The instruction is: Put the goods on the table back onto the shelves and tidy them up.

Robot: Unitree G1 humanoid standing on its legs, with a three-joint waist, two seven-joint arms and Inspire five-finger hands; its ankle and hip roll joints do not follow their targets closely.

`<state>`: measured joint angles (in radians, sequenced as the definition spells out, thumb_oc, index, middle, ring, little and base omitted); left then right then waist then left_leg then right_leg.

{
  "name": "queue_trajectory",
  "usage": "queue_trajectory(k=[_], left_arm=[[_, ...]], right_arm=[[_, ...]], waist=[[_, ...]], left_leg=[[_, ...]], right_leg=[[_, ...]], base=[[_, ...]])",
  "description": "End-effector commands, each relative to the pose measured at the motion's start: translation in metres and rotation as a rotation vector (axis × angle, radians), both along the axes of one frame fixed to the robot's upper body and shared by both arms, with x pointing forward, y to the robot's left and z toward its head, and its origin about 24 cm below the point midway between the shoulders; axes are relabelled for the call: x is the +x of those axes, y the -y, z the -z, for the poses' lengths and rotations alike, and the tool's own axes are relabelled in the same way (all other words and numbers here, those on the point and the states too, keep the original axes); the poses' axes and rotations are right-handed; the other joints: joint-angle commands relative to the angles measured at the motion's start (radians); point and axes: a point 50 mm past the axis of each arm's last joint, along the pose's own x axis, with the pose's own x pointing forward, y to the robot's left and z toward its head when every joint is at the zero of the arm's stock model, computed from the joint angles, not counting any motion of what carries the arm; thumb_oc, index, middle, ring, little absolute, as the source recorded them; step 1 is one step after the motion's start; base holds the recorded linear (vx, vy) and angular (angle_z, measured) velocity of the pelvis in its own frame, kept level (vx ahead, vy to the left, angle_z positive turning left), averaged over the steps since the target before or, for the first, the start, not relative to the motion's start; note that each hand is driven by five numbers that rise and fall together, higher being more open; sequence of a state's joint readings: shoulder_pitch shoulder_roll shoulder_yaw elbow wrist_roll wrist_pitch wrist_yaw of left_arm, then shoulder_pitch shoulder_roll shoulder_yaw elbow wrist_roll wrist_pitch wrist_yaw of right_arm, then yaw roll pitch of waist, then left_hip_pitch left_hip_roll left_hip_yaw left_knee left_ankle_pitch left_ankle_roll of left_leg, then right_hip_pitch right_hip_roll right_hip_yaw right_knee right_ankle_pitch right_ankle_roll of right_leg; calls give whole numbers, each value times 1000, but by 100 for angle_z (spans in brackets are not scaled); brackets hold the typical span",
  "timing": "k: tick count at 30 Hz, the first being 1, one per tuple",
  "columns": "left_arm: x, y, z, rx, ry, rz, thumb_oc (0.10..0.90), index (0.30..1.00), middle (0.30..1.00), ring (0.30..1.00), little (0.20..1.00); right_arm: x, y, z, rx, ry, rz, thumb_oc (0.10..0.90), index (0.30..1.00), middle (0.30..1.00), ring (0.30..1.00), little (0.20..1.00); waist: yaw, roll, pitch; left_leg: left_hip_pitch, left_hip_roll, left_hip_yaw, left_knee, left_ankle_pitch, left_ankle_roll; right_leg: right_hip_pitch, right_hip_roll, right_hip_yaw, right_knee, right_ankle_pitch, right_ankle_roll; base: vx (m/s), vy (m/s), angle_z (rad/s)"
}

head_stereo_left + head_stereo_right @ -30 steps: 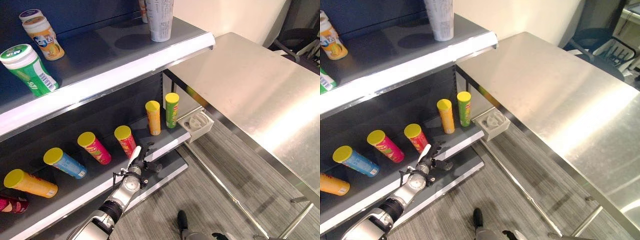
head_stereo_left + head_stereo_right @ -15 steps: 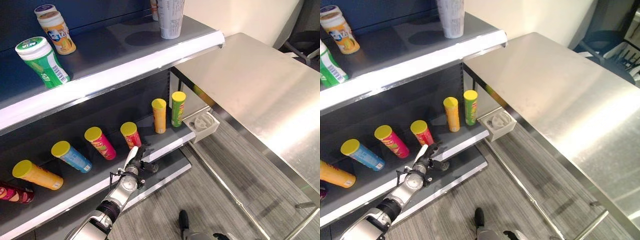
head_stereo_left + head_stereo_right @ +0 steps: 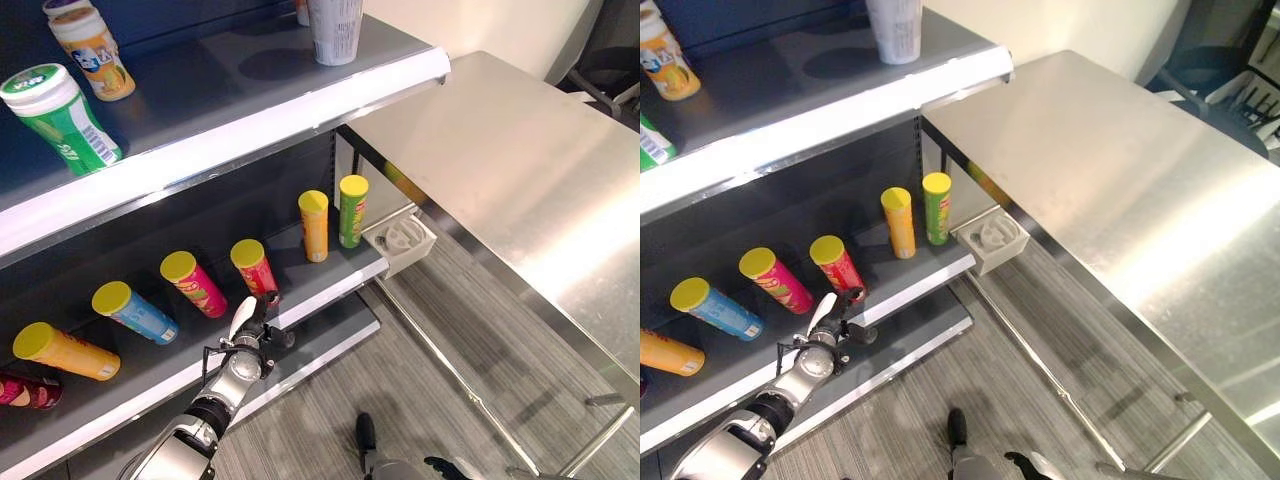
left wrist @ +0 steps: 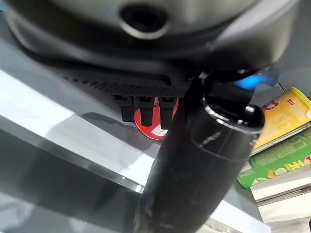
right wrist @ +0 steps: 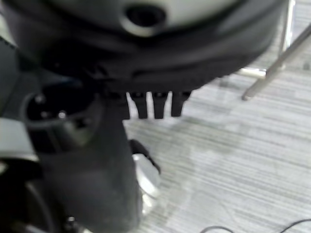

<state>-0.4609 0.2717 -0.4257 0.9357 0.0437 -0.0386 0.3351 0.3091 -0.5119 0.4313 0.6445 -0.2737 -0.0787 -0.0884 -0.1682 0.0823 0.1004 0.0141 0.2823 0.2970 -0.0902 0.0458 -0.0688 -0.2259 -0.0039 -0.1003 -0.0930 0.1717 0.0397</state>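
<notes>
We've got the left robot hand (image 3: 250,330) at the lower shelf (image 3: 330,290) edge, fingers straight, tips prob. touching the red can (image 3: 253,268) standing there, not gripping it. Other cans stand alongside; yellow can (image 3: 314,225) & green can (image 3: 351,210) stand upright. Right robot hand (image 5: 97,160) hangs over the floor, fingers relaxed. Worktop (image 3: 520,190) sits beside the shelves.

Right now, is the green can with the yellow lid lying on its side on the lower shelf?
No, the green can stands upright on the lower shelf, beside the upright yellow can.
</notes>
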Motion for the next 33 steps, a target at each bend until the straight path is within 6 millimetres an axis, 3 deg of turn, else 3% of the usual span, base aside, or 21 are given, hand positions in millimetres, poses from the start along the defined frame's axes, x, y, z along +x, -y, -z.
queue_trajectory(k=[1,5,8,12,21,22,24,30,33], left_arm=[[40,-32,-57,60,226,-105,800,900,900,900,900],[43,-37,-60,58,235,-144,800,900,900,900,900],[44,-32,-57,49,232,-152,800,900,900,900,900],[49,-35,-64,65,237,-159,800,900,900,900,900],[49,-31,-63,28,244,-157,800,900,900,900,900],[46,-18,-62,-12,271,-113,800,900,900,900,900],[44,-14,-61,-30,274,-104,800,900,900,900,900],[22,18,-48,-158,263,42,800,900,900,900,900],[-8,28,-27,-246,176,168,800,900,900,900,900]], right_arm=[[4,-20,-9,108,80,-21,800,900,900,900,900],[7,-20,-21,133,122,-46,800,900,900,900,900],[-5,-12,2,46,27,-27,800,900,900,900,900],[-3,-13,15,5,-16,-27,800,900,900,900,900],[-5,-19,20,3,-27,-24,800,900,900,900,900],[-5,-20,21,-1,-27,-21,800,900,900,900,900],[-6,-19,21,-6,-29,-16,800,900,900,900,900],[-3,-15,20,-22,-29,5,800,900,900,900,900],[7,-6,20,-51,-33,48,800,900,900,900,900]], waist=[[-21,-99,-30],[-29,-107,-23],[-28,-102,-22],[-30,-96,-27],[-30,-86,-25],[-24,-82,-23],[-22,-81,-24],[1,-77,-20],[24,-70,-23]], left_leg=[[80,-25,7,3,61,-138],[71,-26,13,3,59,-139],[70,-27,15,3,62,-137],[71,-26,23,3,61,-138],[76,-26,29,3,61,-139],[79,-27,24,3,66,-137],[79,-27,20,3,66,-137],[83,-31,-1,5,70,-131],[83,-32,-18,8,72,-127]], right_leg=[[119,-10,40,15,-137,46],[103,-10,43,16,-134,48],[99,-10,50,17,-131,46],[92,-6,61,17,-128,45],[95,-1,64,16,-130,44],[101,0,58,17,-133,43],[104,0,56,17,-134,42],[121,-3,40,16,-139,40],[133,-8,30,17,-140,39]], base=[[-2,-7,-4],[-8,-13,-16],[11,-8,-6],[9,-2,-2],[7,2,-2],[0,0,0],[6,4,2],[6,16,8],[-4,35,9]])
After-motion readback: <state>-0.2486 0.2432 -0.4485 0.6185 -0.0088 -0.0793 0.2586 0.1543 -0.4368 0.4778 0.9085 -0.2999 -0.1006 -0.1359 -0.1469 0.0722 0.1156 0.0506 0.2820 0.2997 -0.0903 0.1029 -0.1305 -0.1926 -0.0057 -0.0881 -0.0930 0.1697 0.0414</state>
